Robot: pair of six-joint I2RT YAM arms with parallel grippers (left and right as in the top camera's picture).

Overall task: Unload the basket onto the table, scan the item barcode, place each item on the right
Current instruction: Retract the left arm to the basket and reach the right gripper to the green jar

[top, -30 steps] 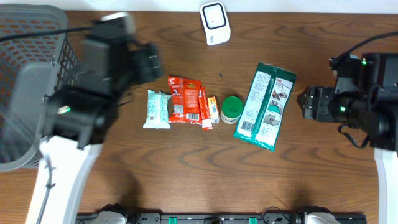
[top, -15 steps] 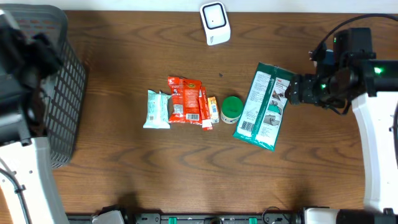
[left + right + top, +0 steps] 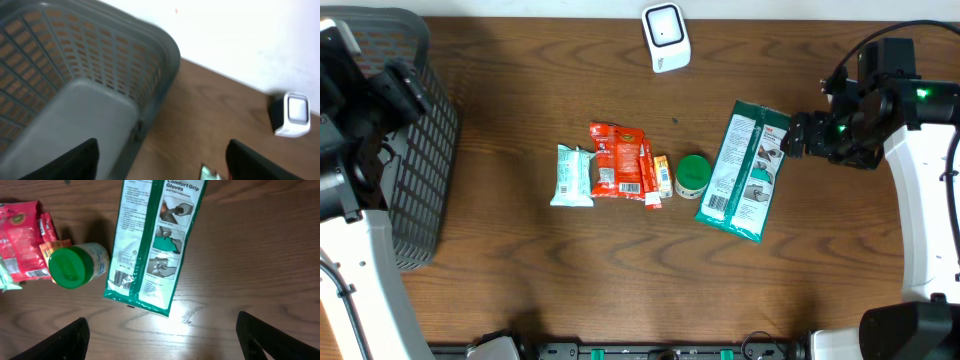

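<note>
Several items lie in a row mid-table: a pale green packet, a red snack packet, a small orange tube, a green-lidded jar and a green gloves pack. The gloves pack shows a barcode near its lower end. The white scanner stands at the back edge. My right gripper hovers at the gloves pack's upper right edge, open and empty. My left gripper is open and empty above the basket's edge.
A grey mesh basket fills the far left of the table, under my left arm. The scanner shows at the right of the left wrist view. Bare wood lies along the front of the table.
My left arm has swung from beside the items back over the basket. My right arm has moved left up to the gloves pack. Both grippers have widened.
</note>
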